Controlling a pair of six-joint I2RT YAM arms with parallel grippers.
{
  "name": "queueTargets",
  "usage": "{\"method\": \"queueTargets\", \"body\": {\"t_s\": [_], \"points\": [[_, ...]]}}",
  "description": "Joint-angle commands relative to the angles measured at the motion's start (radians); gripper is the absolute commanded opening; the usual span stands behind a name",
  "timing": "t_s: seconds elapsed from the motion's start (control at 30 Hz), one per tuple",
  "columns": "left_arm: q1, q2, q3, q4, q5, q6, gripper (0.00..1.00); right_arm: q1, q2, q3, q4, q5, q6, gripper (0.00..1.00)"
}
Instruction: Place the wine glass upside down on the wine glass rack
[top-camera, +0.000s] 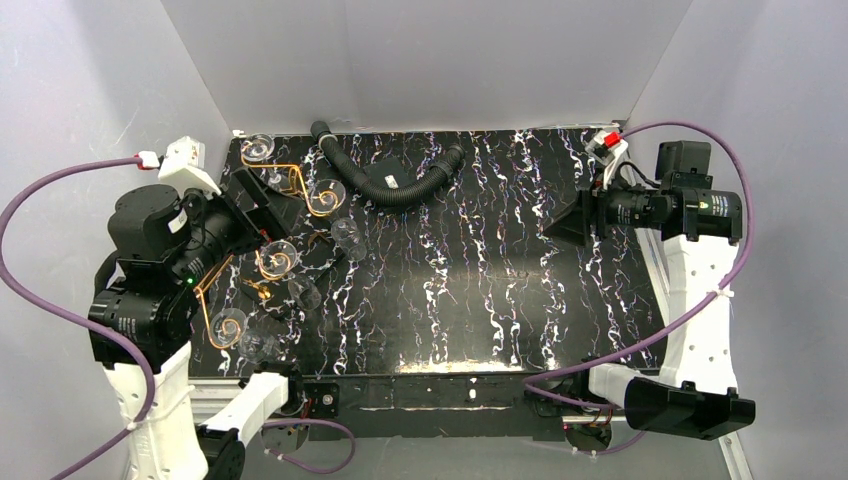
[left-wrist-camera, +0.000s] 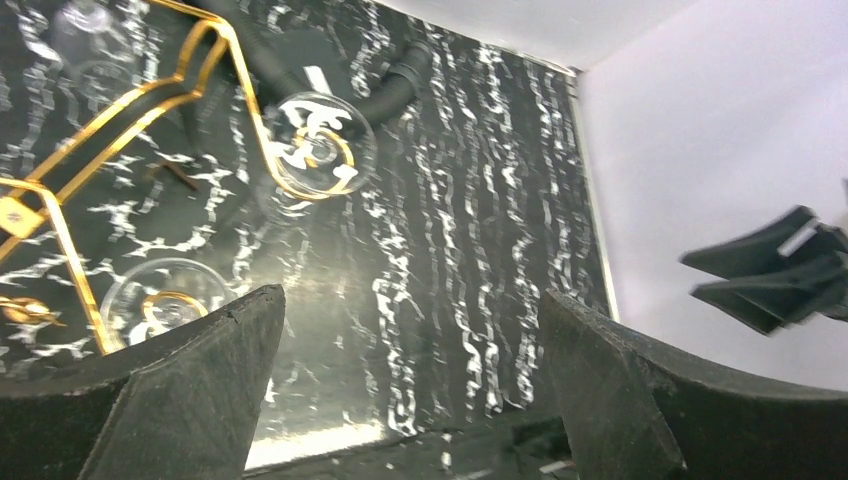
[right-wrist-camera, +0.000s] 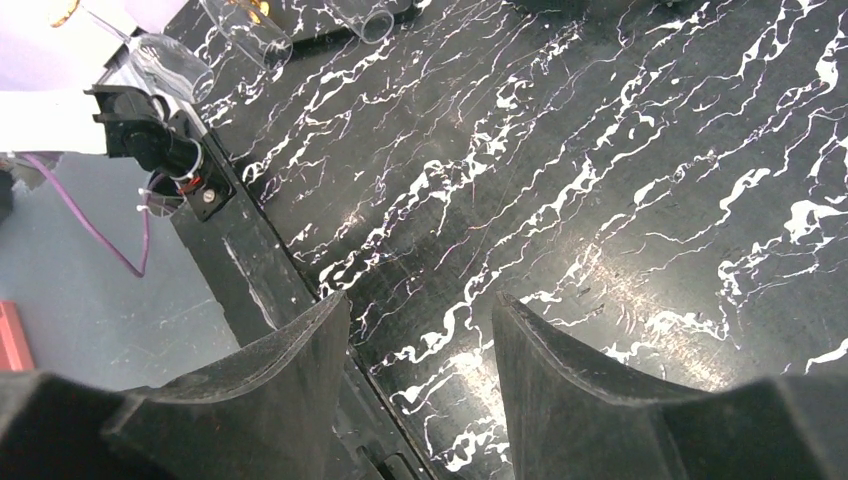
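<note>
- Your left gripper (top-camera: 272, 215) sits over the rack (top-camera: 280, 167) on the left side of the table (top-camera: 480, 280). Its fingers (left-wrist-camera: 200, 380) are spread wide with nothing between them.
- The glass (top-camera: 277, 258) just beside that gripper hangs upside down on a rack scroll, base up and bowl below.
- Three more glasses (top-camera: 327, 195) hang inverted on other scrolls.
- Your right gripper (top-camera: 565, 215) is well apart, over bare table at far right. Its fingers (right-wrist-camera: 270, 390) are partly open and hold nothing.
- The hose (top-camera: 400, 190) lies just beyond the rack, near the back wall.
</note>
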Motion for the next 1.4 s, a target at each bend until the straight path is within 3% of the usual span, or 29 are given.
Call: {"method": "queueTargets", "body": {"t_s": [0.0,0.3,0.5,0.6,0.73,0.87,1.1,1.37], "points": [[-0.004,0.023,0.04,-0.031,0.181,-0.111,0.98,-0.033,-0.032,-0.025,0.018,-0.062,0.018,0.63],[-0.004,0.067,0.052,-0.045,0.401,-0.198,0.98,-0.093,-0.055,-0.042,0.043,-0.114,0.082,0.63],[-0.039,0.101,0.065,-0.032,0.469,-0.206,0.98,-0.158,-0.049,-0.031,0.06,-0.155,0.133,0.65],[-0.162,0.131,0.053,-0.029,0.414,-0.17,0.98,-0.185,-0.04,-0.025,0.06,-0.164,0.146,0.66],[-0.47,0.2,0.076,-0.053,0.266,-0.051,0.98,-0.214,-0.028,0.002,0.056,-0.165,0.152,0.66],[-0.64,0.279,0.115,-0.092,0.147,0.054,0.98,-0.232,-0.029,0.024,0.053,-0.144,0.146,0.67],[-0.702,0.348,0.105,-0.089,0.112,0.085,0.98,-0.261,-0.062,0.021,0.086,-0.077,0.173,0.74],[-0.703,0.259,0.005,-0.035,0.009,0.107,0.98,-0.31,-0.035,0.042,0.179,-0.005,0.315,0.82]]}}
